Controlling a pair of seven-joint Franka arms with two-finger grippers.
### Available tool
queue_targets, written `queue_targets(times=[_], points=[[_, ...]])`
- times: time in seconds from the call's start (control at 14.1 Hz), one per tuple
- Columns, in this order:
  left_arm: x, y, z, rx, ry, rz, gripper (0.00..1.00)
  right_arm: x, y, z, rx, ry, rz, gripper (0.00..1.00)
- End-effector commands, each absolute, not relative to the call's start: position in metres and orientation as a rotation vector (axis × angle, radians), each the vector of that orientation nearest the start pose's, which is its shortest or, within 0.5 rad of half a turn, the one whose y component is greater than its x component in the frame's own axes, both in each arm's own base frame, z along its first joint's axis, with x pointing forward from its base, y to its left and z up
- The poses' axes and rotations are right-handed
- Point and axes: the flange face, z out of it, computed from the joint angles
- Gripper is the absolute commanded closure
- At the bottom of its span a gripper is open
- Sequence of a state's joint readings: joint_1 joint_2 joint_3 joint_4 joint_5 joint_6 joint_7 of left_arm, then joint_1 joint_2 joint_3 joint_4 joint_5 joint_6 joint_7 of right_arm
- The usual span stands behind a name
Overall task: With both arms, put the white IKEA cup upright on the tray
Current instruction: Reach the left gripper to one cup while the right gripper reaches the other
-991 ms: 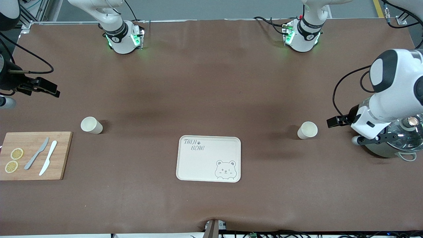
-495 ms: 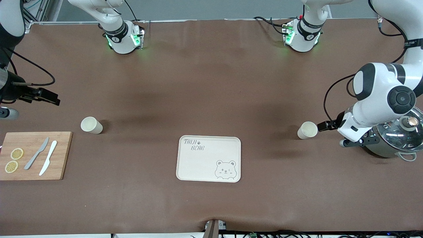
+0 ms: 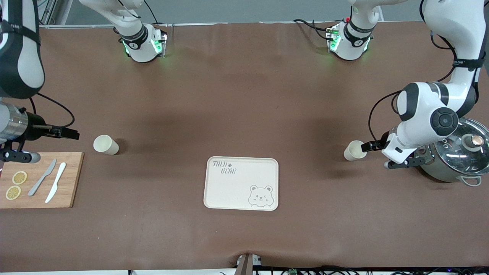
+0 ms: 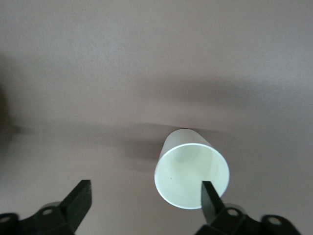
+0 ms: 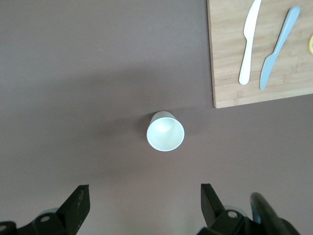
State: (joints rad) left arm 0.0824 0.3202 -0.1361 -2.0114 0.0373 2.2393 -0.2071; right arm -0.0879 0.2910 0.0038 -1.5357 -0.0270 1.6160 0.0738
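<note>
At the left arm's end of the table, my left gripper (image 3: pixel 367 145) sits low with its jaws spread wide, one finger (image 4: pixel 211 197) close to the rim of the cup (image 3: pixel 355 150) there. That cup stands upright on the mat, mouth up; I cannot tell whether the finger touches it. Nothing is gripped.

My right gripper (image 3: pixel 72 134) hangs open and empty near the right arm's end, beside the second cup (image 3: pixel 105 144), which also stands upright, just farther from the front camera than the board (image 3: pixel 70 179). From the right wrist that cup (image 5: pixel 165 130) is well short of the fingers.

Between the two cups, nearer the front camera, the tray (image 3: pixel 241 183) has nothing on it. I judge the task barely begun: both cups remain to be grasped and carried over.

Against the earlier frames, the left arm has swung in from over the pot (image 3: pixel 458 156) until its gripper is close to the cup, jaws still wide open. The right gripper has dropped and moved toward its cup. Neither cup nor the tray has shifted.
</note>
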Motion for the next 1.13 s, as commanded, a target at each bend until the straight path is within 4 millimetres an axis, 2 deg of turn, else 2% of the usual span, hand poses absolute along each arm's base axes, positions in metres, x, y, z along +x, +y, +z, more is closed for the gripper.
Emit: queue_targets(times=[0.0, 0.14, 0.28, 0.35, 0.64, 0.78, 0.99, 1.06], points=[[0.576, -0.027, 0.277, -3.13, -0.167, 0.085, 0.16, 0.632, -0.068, 0.45, -3.133, 0.281, 0.354, 0.0], [0.574, -0.027, 0.27, -3.134, -0.168, 0.081, 0.23, 0.63, -0.067, 0.43, -3.13, 0.279, 0.366, 0.0], [0.574, -0.029, 0.264, -3.137, -0.165, 0.084, 0.32, 0.626, -0.083, 0.405, -3.125, 0.313, 0.351, 0.0], [0.575, -0.029, 0.261, -3.138, -0.165, 0.086, 0.32, 0.623, -0.089, 0.392, -3.122, 0.326, 0.349, 0.0], [0.576, -0.03, 0.25, -3.142, -0.169, 0.109, 0.51, 0.613, -0.086, 0.36, -3.118, 0.326, 0.365, 0.0], [0.578, -0.034, 0.245, -3.15, -0.166, 0.093, 0.64, 0.607, -0.085, 0.34, -3.116, 0.33, 0.353, 0.0], [0.58, -0.034, 0.241, -3.152, -0.169, 0.093, 0.95, 0.597, -0.076, 0.317, -3.113, 0.331, 0.345, 0.0], [0.581, -0.035, 0.241, -3.153, -0.167, 0.089, 0.99, 0.595, -0.074, 0.31, -3.094, 0.346, 0.335, 0.0]])
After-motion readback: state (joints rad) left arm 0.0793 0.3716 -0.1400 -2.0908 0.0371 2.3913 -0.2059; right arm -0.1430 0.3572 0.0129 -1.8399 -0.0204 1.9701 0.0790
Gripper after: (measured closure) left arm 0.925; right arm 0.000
